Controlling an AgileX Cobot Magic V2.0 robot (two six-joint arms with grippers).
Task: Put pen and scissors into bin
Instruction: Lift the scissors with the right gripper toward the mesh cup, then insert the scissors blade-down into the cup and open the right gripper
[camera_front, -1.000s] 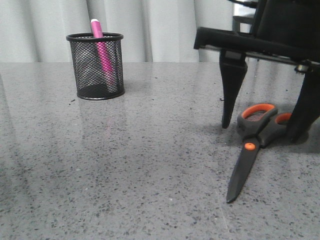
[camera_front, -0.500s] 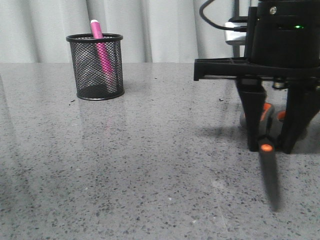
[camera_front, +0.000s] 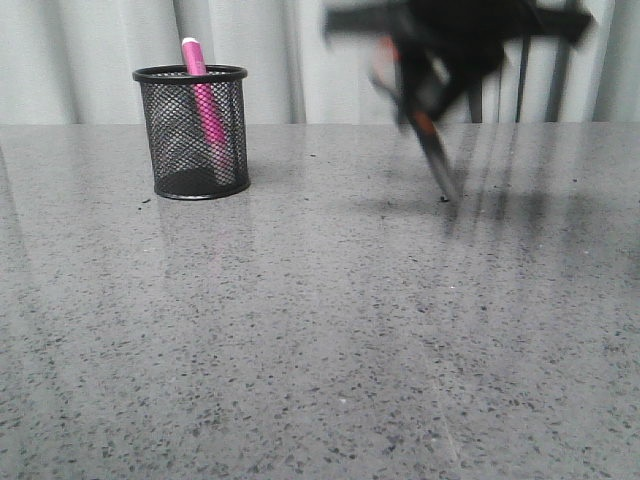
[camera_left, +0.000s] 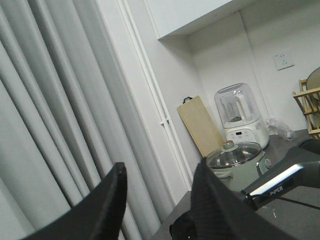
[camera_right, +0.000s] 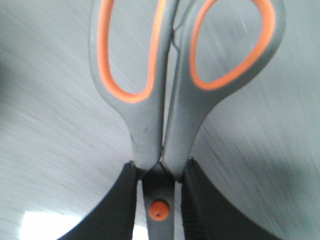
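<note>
**Front view: scissors held above the counter, pen already in the bin**

Front view shows the right gripper (camera_front: 425, 95) as a blurred dark shape, raised over the far right part of the grey speckled counter (camera_front: 300, 330). It grasps the scissors (camera_front: 432, 150), which hang with the blades pointing down toward the counter and tilted. In the right wrist view the two fingers (camera_right: 197, 200) press on the scissors (camera_right: 165, 130) at both sides, just at the orange pivot dot (camera_right: 158, 209), and the grey handles with orange lining reach away from the gripper.

The bin (camera_front: 192, 130) stands on the far left of the counter, well apart from the scissors. The pen (camera_front: 205, 105) stands inside it, leaning, with its top above the rim.

The left gripper (camera_left: 157, 200) is released, its fingers apart with nothing between them, and it faces a curtain (camera_left: 55, 110).
</note>
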